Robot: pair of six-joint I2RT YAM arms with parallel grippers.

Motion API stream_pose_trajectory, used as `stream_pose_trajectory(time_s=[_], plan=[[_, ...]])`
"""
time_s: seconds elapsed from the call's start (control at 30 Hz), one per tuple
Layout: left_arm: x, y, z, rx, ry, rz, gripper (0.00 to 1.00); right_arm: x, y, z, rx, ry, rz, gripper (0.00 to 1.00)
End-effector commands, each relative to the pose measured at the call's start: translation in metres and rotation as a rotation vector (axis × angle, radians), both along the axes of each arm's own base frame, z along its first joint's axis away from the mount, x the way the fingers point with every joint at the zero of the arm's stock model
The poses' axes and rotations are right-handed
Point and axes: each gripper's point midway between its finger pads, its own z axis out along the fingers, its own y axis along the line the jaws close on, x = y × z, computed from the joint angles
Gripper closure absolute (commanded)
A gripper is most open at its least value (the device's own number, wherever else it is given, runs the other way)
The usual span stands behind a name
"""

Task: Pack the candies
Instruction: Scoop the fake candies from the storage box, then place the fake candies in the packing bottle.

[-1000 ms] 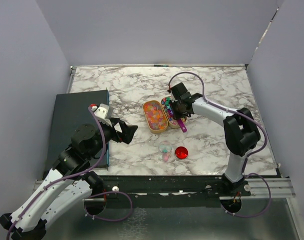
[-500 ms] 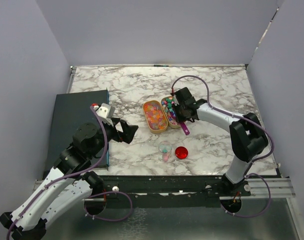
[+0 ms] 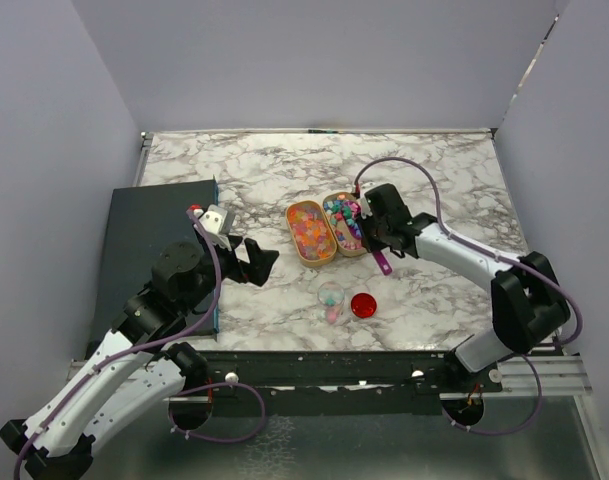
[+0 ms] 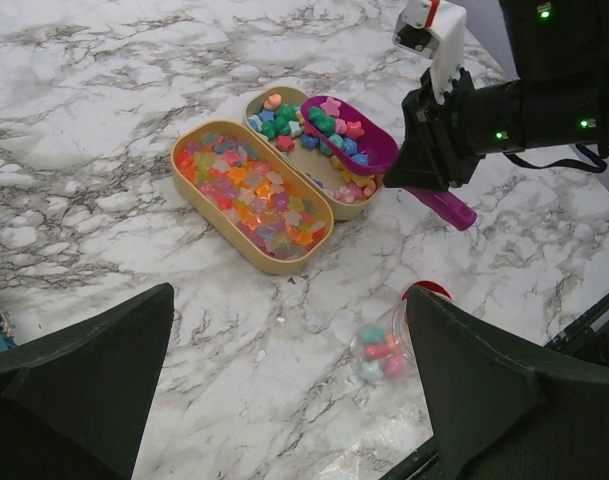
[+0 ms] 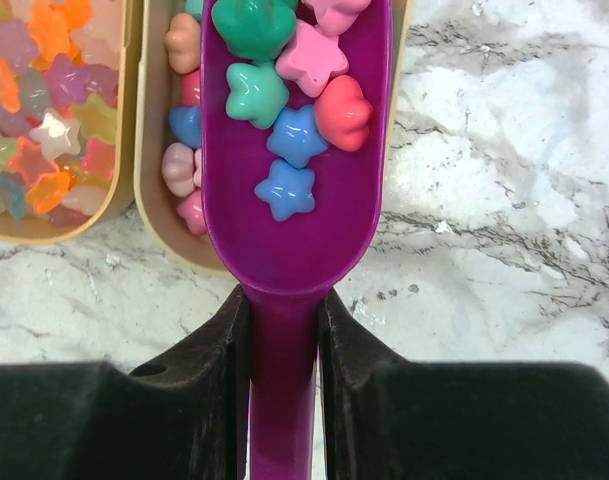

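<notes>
Candies (image 5: 297, 135): small star-shaped pieces. Matte pastel ones (teal, pink, blue, coral) sit in the bowl of the scoop (image 5: 284, 240), with more of the same in the right tray (image 4: 356, 212) below it. The left tray (image 4: 175, 160) is full of glossier, translucent stars in orange, pink and yellow. A few more are in the jar (image 3: 331, 298).

The scoop is smooth purple plastic with a rounded trough bowl and a narrow flat handle. Its bowl hangs over the right side of the right tray. Can't tell if it touches the rim.

Right gripper (image 5: 282, 330): the black fingers (image 5: 214, 370) pinch the scoop handle from both sides. The handle end runs off the bottom of the wrist view.

Both trays are tan, oval and shallow, lying side by side and touching.

The jar is clear and near the front edge. It's upright. The shiny red lid (image 3: 363, 305) lies just beside it, and in the left wrist view the left gripper's right finger mostly hides it.

Left gripper (image 3: 264, 266): fingers spread wide, holding nothing, over the counter (image 3: 234, 180), well apart from the trays.

The counter is white marble with grey veins. A dark mat (image 3: 149, 230) lies on the left, partly under the left arm.
</notes>
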Motion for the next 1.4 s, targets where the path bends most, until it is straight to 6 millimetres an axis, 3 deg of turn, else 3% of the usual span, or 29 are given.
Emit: stream_pose_trajectory(time_s=[0.0,0.37,0.6,1.13,1.37], plan=[[0.003,0.003,-0.003,0.015,-0.005,0.020,0.01,0.003,0.006,0.037,0.068,-0.136,0.064,0.99],[0.001,0.002,-0.002,0.008,-0.007,0.011,0.01,-0.037,0.015,0.097,0.131,-0.206,0.198,0.99],[-0.003,0.000,0.001,-0.006,-0.010,-0.009,0.01,-0.069,0.013,0.120,0.103,-0.176,0.313,0.99],[-0.011,-0.007,0.006,-0.033,-0.017,-0.067,0.01,-0.144,-0.006,0.147,0.014,-0.084,0.608,0.99],[-0.013,-0.007,0.007,-0.038,-0.020,-0.074,0.01,-0.171,-0.009,0.146,-0.068,-0.024,0.749,0.99]])
